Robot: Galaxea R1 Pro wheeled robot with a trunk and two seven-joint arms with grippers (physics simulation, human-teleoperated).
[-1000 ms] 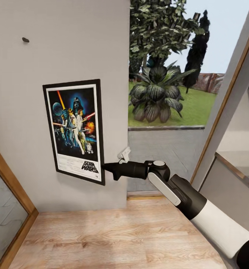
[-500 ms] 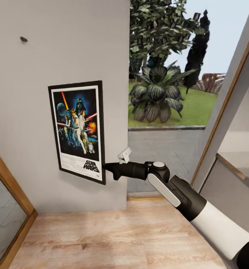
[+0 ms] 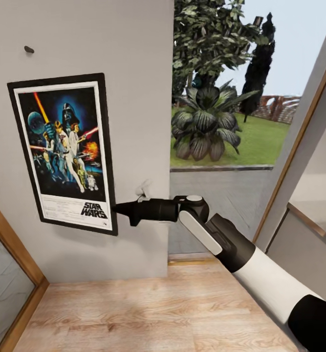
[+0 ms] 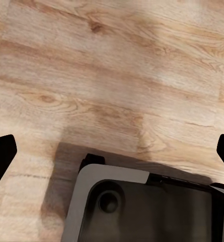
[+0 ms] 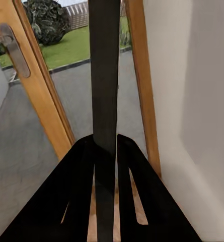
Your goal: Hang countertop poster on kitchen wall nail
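Note:
The Star Wars poster (image 3: 65,146) with its thin black frame hangs upright against the grey wall, held off the floor. My right gripper (image 3: 118,209) is shut on its lower right edge. In the right wrist view the poster (image 5: 104,75) shows edge-on as a dark strip clamped between the black fingers (image 5: 76,201). A dark wall nail (image 3: 29,49) sticks out a little above the poster's top left corner, apart from the frame. My left gripper (image 4: 112,154) stands open over the wooden floor, with nothing between its fingertips. The kitchen countertop is partly in view at the right.
Right of the wall is a glass opening (image 3: 216,98) onto a garden with a big leafy plant. A wood-framed door (image 3: 299,146) slants at the right, and a wood-framed panel (image 3: 11,254) stands at lower left. My own base (image 4: 142,206) sits on the wooden floor (image 3: 153,313).
My right gripper has carried the poster up and to the left along the wall, bringing its top edge closer to the nail. The left gripper stays open.

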